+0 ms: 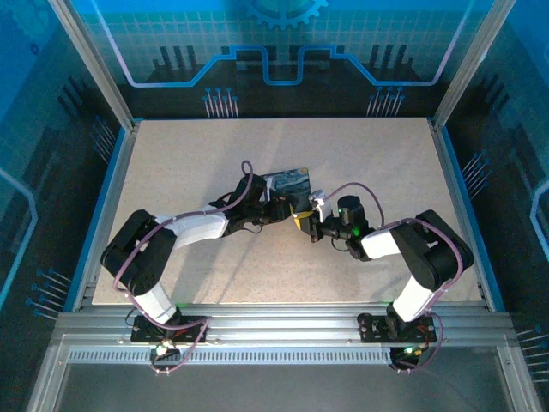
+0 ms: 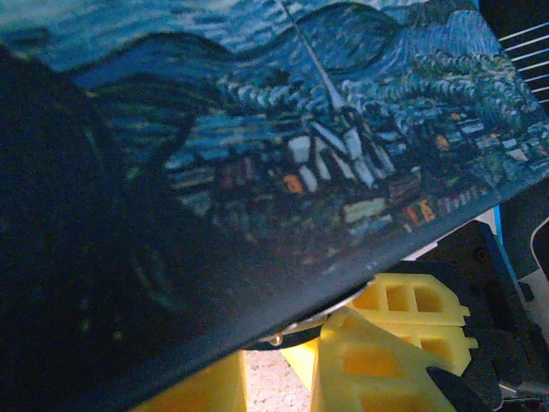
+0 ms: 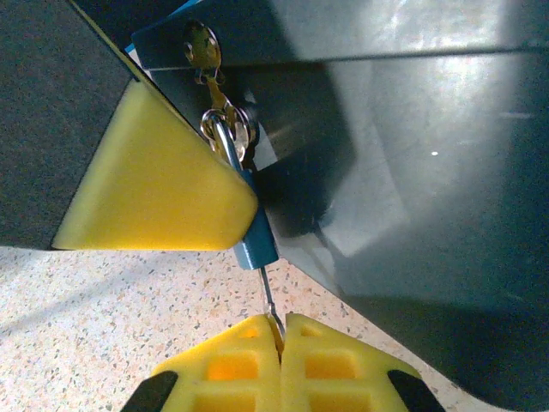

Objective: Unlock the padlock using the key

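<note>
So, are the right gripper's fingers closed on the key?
Yes, the right gripper pinches the thin key between its yellow fingertips, just below the padlock.

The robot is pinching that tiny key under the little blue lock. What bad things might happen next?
The right gripper pinches just the end of the thin key in its jaws, so the key might slip or bend when turned. The padlock hangs by its shackle from the box, so it might twist along with the key instead of opening.
</note>
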Action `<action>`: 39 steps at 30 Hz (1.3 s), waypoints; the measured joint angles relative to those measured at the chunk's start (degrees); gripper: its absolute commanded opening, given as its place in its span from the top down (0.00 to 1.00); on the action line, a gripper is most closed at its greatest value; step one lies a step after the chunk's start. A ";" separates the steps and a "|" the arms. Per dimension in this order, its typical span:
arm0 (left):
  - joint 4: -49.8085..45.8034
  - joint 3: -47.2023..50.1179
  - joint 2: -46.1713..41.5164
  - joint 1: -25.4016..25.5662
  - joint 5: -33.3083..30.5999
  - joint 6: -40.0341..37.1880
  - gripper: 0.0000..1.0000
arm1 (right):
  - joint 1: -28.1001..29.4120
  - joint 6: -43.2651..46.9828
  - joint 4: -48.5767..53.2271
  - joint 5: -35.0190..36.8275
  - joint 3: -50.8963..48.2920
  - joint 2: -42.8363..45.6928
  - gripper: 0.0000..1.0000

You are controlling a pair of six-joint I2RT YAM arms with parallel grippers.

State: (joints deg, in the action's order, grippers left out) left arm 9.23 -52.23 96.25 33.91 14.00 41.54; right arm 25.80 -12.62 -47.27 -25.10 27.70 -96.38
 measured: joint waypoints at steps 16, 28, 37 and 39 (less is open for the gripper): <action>-0.20 0.00 0.00 -0.13 -0.20 0.66 0.84 | -0.37 -2.38 -9.55 -2.71 -0.07 -6.03 1.00; -0.39 0.00 0.00 -0.33 -0.26 1.03 0.84 | -0.74 -2.56 -11.50 -4.52 1.36 -8.15 1.00; -0.22 -0.02 0.02 -0.59 -1.07 1.01 0.84 | -1.01 -2.34 -8.68 -5.92 3.85 -8.68 1.00; -0.02 -0.02 0.04 -0.76 -1.11 1.01 0.84 | -1.07 -2.29 -8.13 -6.34 4.52 -8.90 1.00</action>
State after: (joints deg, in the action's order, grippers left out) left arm 9.21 -52.25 96.29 33.15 12.88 42.54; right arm 24.73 -14.92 -55.40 -31.44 32.23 -105.27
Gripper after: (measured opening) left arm 0.193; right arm 0.050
